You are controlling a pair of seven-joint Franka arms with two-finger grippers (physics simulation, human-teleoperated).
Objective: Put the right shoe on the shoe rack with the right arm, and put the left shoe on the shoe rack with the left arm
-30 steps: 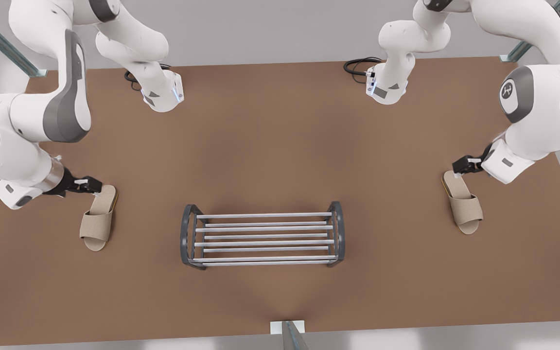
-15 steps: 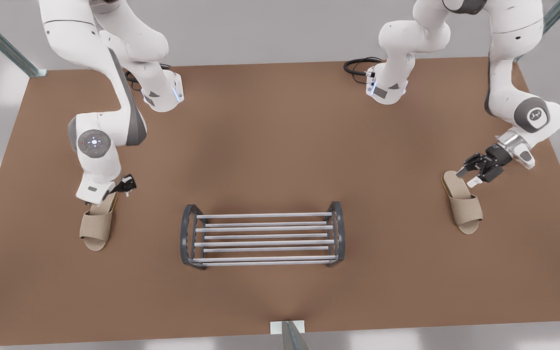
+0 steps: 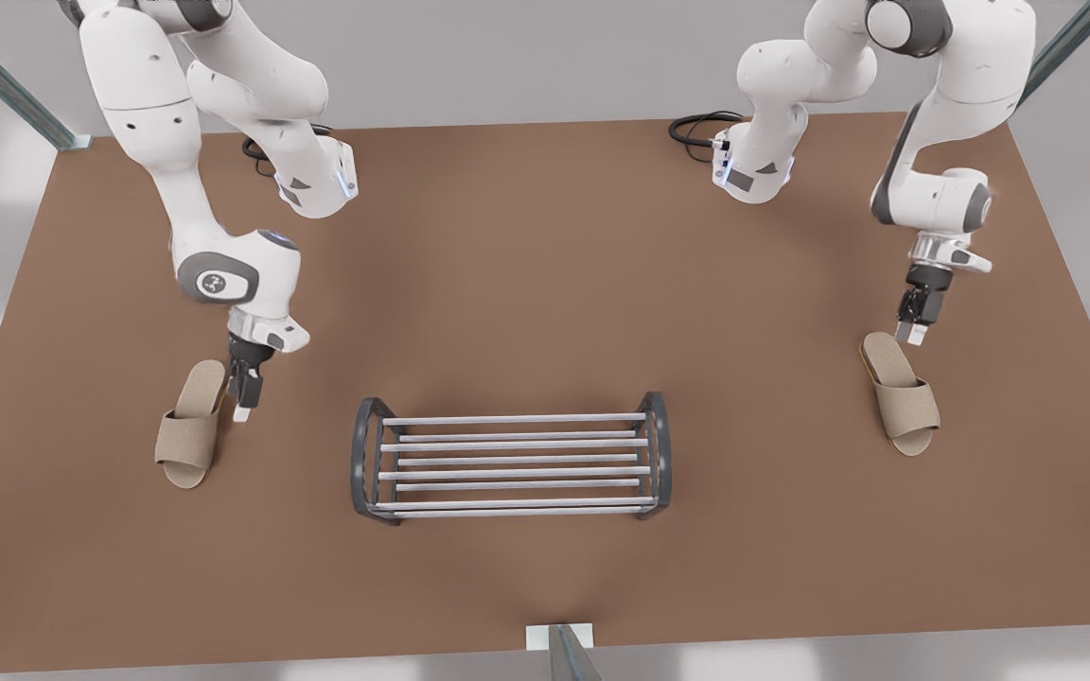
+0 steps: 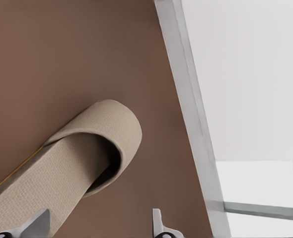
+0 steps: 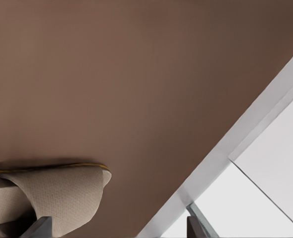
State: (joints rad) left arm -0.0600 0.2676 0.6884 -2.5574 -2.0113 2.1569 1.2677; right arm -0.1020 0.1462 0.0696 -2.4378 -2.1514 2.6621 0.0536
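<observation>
Shoe rack (image 3: 512,463): stands bare mid-desk (image 3: 545,274), well apart from both slippers. Right shoe (image 3: 190,430) (image 5: 62,198): flat on the desk at the front view's left, with the right hand (image 3: 242,409) (image 5: 114,228) just beside its heel, fingers spread, holding nothing. Left shoe (image 3: 900,397) (image 4: 62,173): flat on the desk at the front view's right, with the left hand (image 3: 912,333) (image 4: 99,225) over its heel, fingers likewise spread and holding nothing.

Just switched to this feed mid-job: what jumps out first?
The left shoe lies at the front view's right with the open left pincer by its heel; the right shoe lies opposite, the open right pincer by its heel. The bare shoe rack stands between them.
</observation>
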